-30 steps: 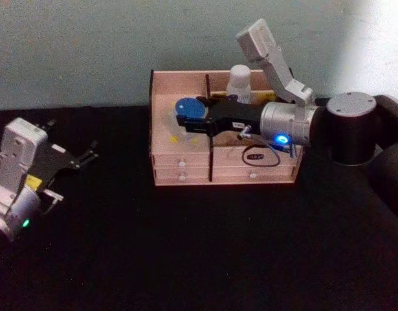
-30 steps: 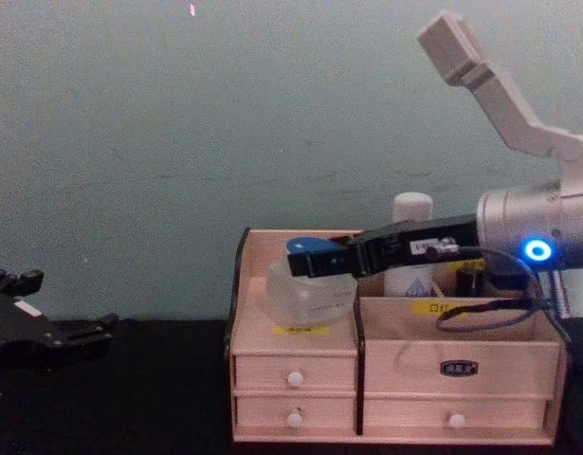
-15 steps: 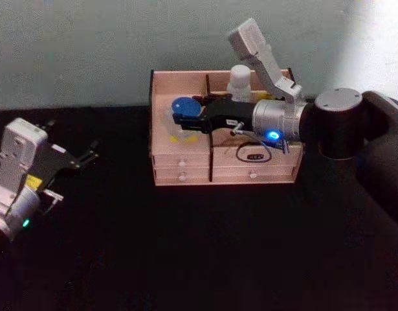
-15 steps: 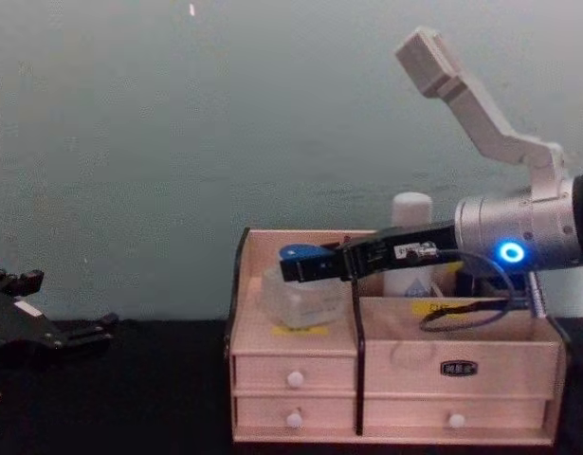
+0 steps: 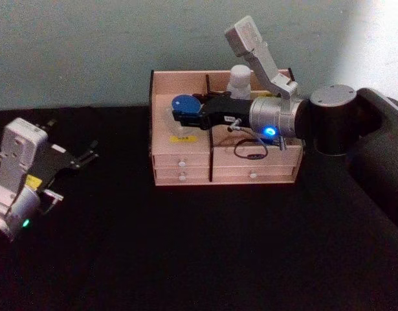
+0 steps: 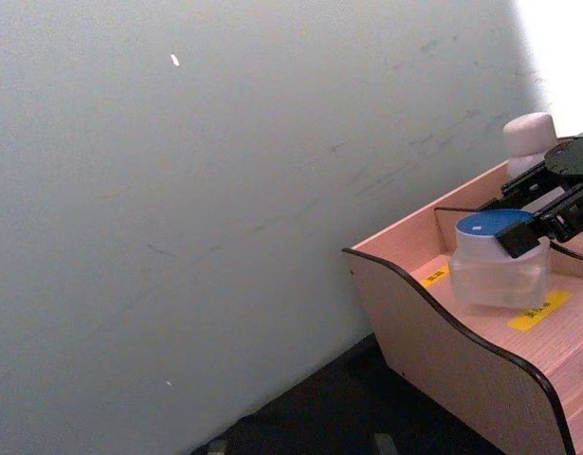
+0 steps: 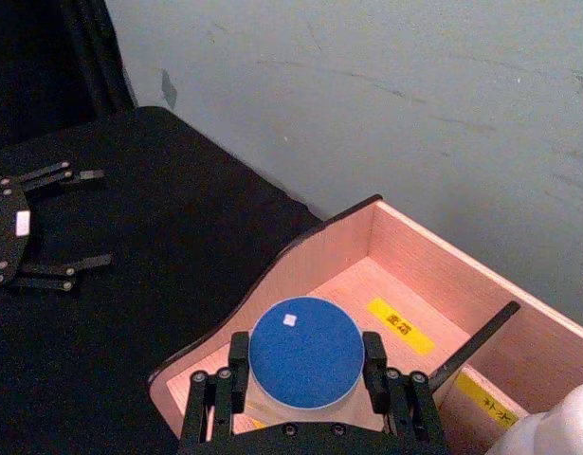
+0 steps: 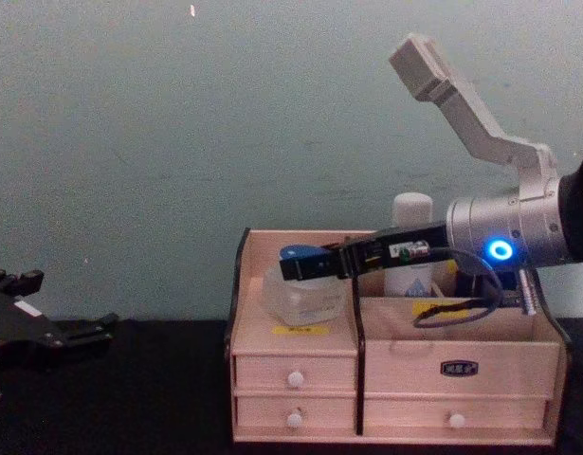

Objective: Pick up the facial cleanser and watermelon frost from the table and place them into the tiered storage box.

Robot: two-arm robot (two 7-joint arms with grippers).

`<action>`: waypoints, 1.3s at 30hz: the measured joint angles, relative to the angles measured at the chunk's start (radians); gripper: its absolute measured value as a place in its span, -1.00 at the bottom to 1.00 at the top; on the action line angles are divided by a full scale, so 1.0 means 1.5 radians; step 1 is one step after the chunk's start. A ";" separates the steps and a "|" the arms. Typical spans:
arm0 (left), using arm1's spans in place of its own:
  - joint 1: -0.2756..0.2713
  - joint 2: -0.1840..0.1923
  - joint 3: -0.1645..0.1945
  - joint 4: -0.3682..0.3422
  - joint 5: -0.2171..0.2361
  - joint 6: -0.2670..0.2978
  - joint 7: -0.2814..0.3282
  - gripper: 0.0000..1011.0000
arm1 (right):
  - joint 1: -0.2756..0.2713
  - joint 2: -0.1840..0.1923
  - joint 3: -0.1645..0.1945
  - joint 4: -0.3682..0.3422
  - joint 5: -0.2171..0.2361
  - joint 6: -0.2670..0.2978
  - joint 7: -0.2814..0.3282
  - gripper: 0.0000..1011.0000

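Currently the right gripper (image 5: 183, 116) reaches over the box (image 5: 182, 170) from the right, its fingers (image 7: 236, 355) closed on either side of the jar's (image 8: 305, 296) blue lid (image 7: 305, 353). The jar sits low in the box's left compartment, at or just above the floor near a yellow label (image 8: 298, 330); contact with the floor cannot be judged. The cleanser (image 5: 239, 81) stands upright in a rear compartment right of the divider, behind the right arm. The left gripper (image 5: 79, 157) rests over the black table (image 5: 205, 246), well left of the box, fingers spread and empty.
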 joint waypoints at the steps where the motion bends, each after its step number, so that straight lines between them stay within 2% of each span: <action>1: 0.000 0.000 0.000 0.000 0.000 0.000 0.000 0.98 | 0.000 -0.001 0.001 0.001 -0.002 0.000 0.000 0.40; 12: 0.000 0.000 0.000 0.000 0.000 0.000 0.000 0.98 | -0.001 -0.010 0.012 0.011 -0.008 0.003 -0.005 0.40; 29: 0.000 0.000 0.000 0.000 0.000 0.000 0.000 0.98 | -0.001 -0.009 0.011 0.010 -0.008 0.003 -0.005 0.41; 31: 0.000 0.000 0.000 0.000 0.000 0.000 0.000 0.98 | -0.001 -0.009 0.010 0.010 -0.008 0.003 -0.005 0.44; 33: 0.000 0.000 0.000 0.000 0.000 0.000 0.000 0.98 | -0.001 -0.009 0.010 0.010 -0.008 0.003 -0.005 0.62; 35: 0.000 0.000 0.000 0.000 0.000 0.000 0.000 0.98 | -0.001 -0.009 0.010 0.010 -0.008 0.003 -0.005 0.68; 36: 0.000 0.000 0.000 0.000 0.000 0.000 0.000 0.98 | -0.001 -0.009 0.010 0.010 -0.008 0.003 -0.005 0.80; 39: 0.000 0.000 0.000 0.000 0.000 0.000 0.000 0.98 | -0.001 -0.009 0.010 0.009 -0.008 0.004 -0.005 0.95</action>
